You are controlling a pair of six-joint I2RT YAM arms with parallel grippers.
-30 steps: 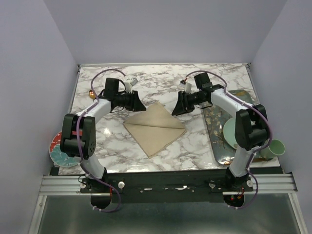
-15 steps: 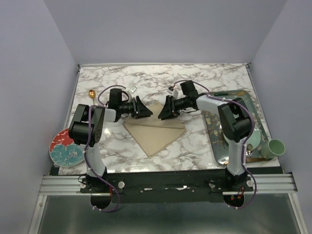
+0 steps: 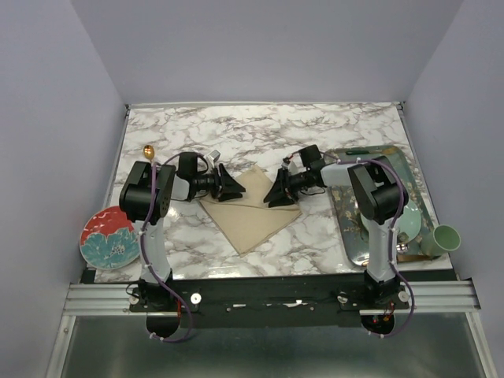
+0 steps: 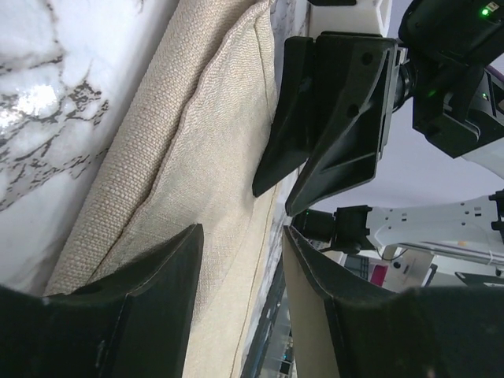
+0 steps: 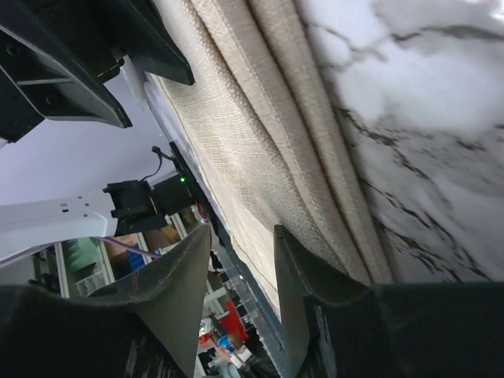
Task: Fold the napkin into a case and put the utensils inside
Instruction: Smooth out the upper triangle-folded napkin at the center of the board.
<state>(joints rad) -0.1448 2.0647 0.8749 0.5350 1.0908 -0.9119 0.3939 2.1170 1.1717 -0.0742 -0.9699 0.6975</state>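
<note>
Hovering low over the napkin (image 3: pixel 250 211) now, both arms nose to nose: left gripper (image 3: pixel 231 187) at the cloth's far-left edge, right gripper (image 3: pixel 278 194) at its far-right edge. Jaws of each stand apart, nothing pinched as far as the wrist views show. Napkin lies mid-table on the marble tabletop (image 3: pixel 260 134), folded to a diamond w/ a crease across it, layered edges plain in both wrist cams, so not yet a case, I'd say. Risks from here: the two grippers sit v. near each other, so if both push inward for the next fold, fingers could knock together; the left wrist view has the right gripper's fingers right ahead, close. Also, closing on just the top layer would peel the fold open instead of carrying it over. Closing on all layers while this low could drag the whole cloth across the slick marble & skew it. Cloth looks soft, likely to slump once let go, so the pocket may not hold shape. Gold spoon (image 3: pixel 148 150) sits far-left, well apart from the cloth & near the table edge; a clumsy reach could nudge it off. As for the fork, can't make it out. Writing/brands: none readable, only a small green light (image 4: pixel 482 11) on the right arm, no label legible.
</note>
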